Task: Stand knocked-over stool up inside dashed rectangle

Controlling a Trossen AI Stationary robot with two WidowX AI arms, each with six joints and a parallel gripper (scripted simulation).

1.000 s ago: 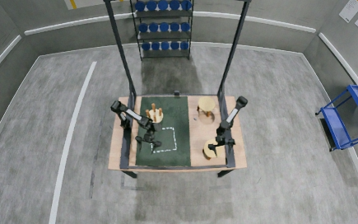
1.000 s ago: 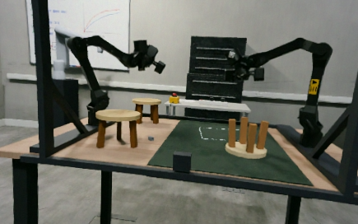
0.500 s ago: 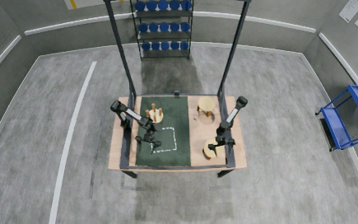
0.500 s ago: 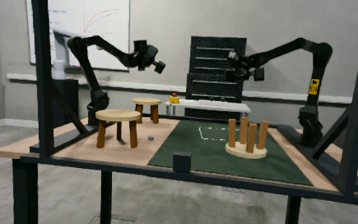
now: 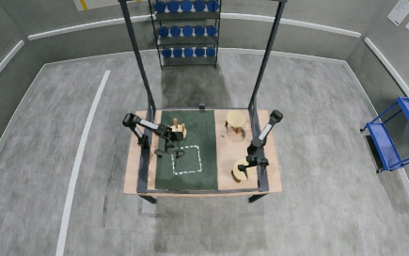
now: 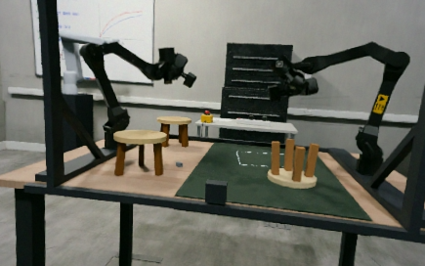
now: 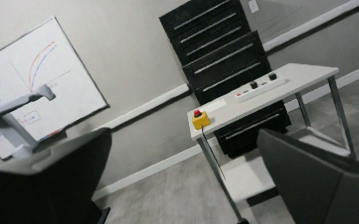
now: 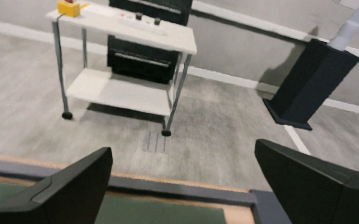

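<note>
Stool [image 5: 184, 134] [image 6: 291, 180]: upside down on the mat [image 5: 208, 181] [image 6: 221, 168], four legs up, outside the dashed rectangle [image 5: 200, 159] [image 6: 260, 165].
Left claw [image 5: 254, 166] [image 6: 178, 66] [image 7: 185, 150]: your fingers stand wide, holding nothing.
Right claw [image 5: 169, 152] [image 6: 291, 88] [image 8: 184, 155]: wide and unloaded, above the mat, apart from your stool.
</note>
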